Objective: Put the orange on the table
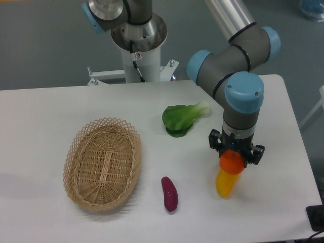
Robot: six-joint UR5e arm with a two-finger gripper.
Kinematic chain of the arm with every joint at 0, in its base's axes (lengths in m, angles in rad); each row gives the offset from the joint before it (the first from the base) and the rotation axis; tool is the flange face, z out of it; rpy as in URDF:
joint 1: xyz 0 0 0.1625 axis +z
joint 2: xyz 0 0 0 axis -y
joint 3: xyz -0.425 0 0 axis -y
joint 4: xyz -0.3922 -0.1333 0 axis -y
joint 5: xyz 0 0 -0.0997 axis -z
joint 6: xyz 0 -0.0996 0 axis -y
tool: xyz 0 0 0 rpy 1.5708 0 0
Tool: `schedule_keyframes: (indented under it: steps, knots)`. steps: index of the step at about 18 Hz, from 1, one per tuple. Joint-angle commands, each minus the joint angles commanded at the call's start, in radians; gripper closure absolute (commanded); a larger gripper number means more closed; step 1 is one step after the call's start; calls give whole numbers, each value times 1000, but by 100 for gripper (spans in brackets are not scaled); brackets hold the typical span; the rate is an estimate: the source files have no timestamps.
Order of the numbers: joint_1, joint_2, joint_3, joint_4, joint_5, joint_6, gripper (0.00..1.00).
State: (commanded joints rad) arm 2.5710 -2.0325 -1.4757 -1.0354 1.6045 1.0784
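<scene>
The orange [232,162] is a small bright-orange ball held in my gripper [233,158], which points straight down over the right part of the white table [45,116]. The jaws are shut on the orange and hold it well above the tabletop. An elongated yellow-orange mango-like fruit [225,185] lies on the table directly below and in front of the orange, partly overlapped by it. The fingertips are mostly hidden behind the orange.
A woven wicker oval basket [103,163] sits at the left. A green leafy vegetable [181,120] lies mid-table, left of the arm. A purple sweet potato [169,193] lies near the front. The table's right edge is close to the gripper.
</scene>
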Motion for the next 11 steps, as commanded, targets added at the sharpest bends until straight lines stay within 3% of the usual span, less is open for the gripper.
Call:
schedule_keyframes:
  steps: [5,11]
  knots:
    - [-2,2,-3,2,-2,-8,36]
    - [-3,38,-72,6,-12,-20,36]
